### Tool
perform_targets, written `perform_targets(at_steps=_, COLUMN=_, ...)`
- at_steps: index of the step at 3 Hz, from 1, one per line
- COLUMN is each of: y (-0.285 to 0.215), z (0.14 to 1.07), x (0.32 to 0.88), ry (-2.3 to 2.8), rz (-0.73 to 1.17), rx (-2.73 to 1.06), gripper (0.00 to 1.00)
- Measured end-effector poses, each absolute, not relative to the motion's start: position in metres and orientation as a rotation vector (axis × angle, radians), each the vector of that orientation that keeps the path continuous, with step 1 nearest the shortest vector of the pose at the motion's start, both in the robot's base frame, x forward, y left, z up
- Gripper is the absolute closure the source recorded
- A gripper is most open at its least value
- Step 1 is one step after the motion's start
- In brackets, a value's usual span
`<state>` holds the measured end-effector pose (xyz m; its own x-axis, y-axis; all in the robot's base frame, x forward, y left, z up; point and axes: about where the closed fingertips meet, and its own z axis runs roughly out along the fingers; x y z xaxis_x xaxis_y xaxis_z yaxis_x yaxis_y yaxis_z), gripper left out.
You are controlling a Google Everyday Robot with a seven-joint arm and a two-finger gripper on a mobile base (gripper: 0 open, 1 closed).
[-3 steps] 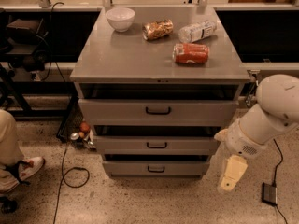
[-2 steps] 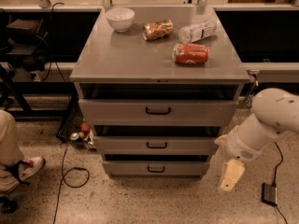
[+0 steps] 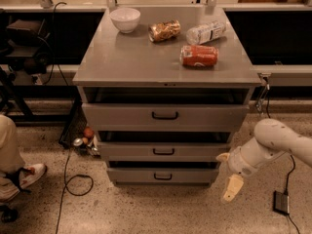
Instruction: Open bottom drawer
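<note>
The bottom drawer [image 3: 136, 175] sits lowest in the grey cabinet [image 3: 141, 65], under the middle drawer [image 3: 126, 151]. Its small black handle [image 3: 163, 176] is free. To its right, near the floor, the gripper [image 3: 225, 177] hangs with fingers spread wide, holding nothing.

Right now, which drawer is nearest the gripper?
The bottom drawer, the lowest of three; the gripper hangs just right of its front, near the floor.
</note>
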<state>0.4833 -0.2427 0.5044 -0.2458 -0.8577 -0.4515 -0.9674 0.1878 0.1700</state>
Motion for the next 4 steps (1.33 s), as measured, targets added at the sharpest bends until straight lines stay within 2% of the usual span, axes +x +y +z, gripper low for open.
perform_targets(at_steps=1, y=-0.236, z=0.449, x=0.473, ry=2.222, rz=0.738, rx=-1.73, gripper=0.0)
perform_targets(at_steps=2, y=-0.236, z=0.449, x=0.473, ry=2.222, rz=0.739, rx=-1.73, gripper=0.0)
perform_targets(at_steps=4, y=-0.245, z=0.354, x=0.477, ry=2.266, rz=0.698, rx=-1.75, gripper=0.0)
